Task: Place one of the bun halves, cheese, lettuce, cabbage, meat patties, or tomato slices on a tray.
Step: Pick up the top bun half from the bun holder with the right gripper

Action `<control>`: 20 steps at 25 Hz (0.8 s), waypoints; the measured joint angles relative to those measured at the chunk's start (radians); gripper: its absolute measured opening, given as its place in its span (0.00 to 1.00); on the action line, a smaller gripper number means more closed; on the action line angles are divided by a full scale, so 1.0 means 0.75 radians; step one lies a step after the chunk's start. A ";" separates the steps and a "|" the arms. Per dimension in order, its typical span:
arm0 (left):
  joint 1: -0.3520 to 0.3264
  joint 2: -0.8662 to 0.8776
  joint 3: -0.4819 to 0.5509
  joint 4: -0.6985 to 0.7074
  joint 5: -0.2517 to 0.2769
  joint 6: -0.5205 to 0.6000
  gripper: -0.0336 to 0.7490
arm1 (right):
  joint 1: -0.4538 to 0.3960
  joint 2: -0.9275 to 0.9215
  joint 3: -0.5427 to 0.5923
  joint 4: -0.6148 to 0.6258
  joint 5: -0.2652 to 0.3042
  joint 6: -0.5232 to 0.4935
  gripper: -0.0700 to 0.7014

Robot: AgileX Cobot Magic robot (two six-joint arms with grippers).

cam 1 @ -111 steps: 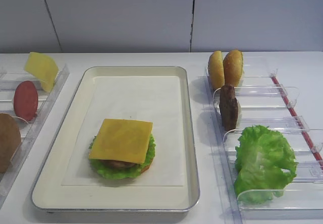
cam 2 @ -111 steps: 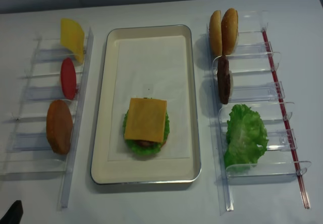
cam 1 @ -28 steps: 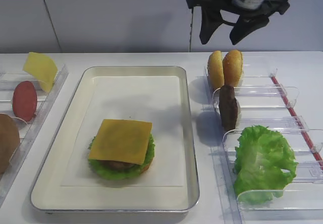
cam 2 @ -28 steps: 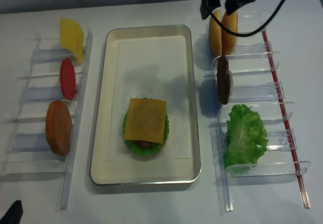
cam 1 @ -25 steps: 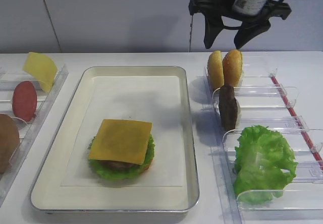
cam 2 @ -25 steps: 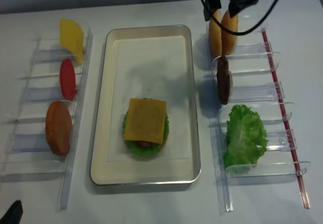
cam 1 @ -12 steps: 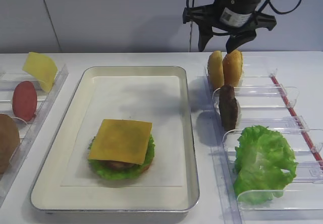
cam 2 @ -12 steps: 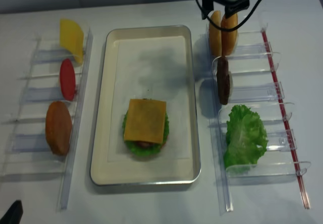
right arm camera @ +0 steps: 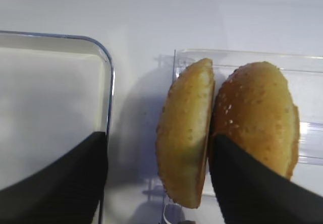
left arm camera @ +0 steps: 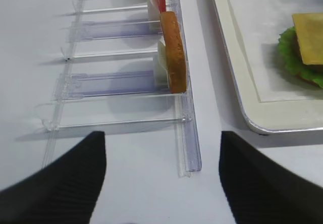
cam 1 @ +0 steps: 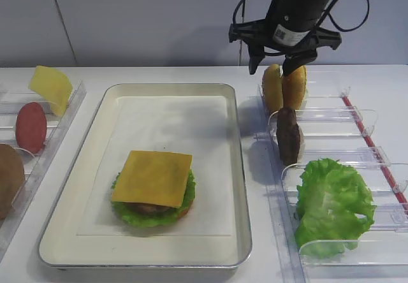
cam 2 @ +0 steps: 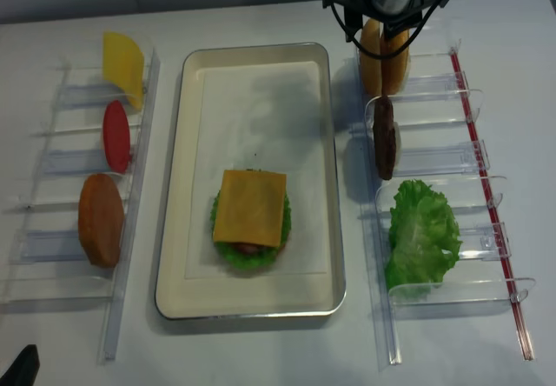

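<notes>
- The right gripper hangs with its jaws parted, straddling the left one of two bun halves; nothing is clasped yet.
- Both buns stand on edge, pressed together in the far slot of the clear rack along the table's right edge, which offers the fingers a thin profile.
- On the tray, near its front edge, a stack topped with cheese over lettuce seems to await a bun top.
- The left gripper waits parted and empty above the left-edge rack.
</notes>
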 joint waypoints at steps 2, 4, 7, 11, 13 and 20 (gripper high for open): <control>0.000 0.000 0.000 0.000 0.000 0.000 0.62 | 0.000 0.005 0.000 -0.002 -0.013 0.000 0.72; 0.000 0.000 0.000 0.000 0.000 0.000 0.62 | 0.000 0.005 0.000 -0.008 -0.024 0.003 0.72; 0.000 0.000 0.000 0.000 0.000 0.000 0.62 | 0.000 0.005 0.000 -0.042 -0.035 0.029 0.72; 0.000 0.000 0.000 0.000 0.000 0.000 0.62 | 0.000 0.005 0.000 -0.047 -0.040 0.038 0.72; 0.000 0.000 0.000 0.000 0.000 0.000 0.62 | 0.000 0.005 0.000 -0.048 -0.049 0.038 0.72; 0.000 0.000 0.000 0.000 0.000 0.000 0.62 | 0.000 0.019 0.000 -0.059 -0.062 0.038 0.71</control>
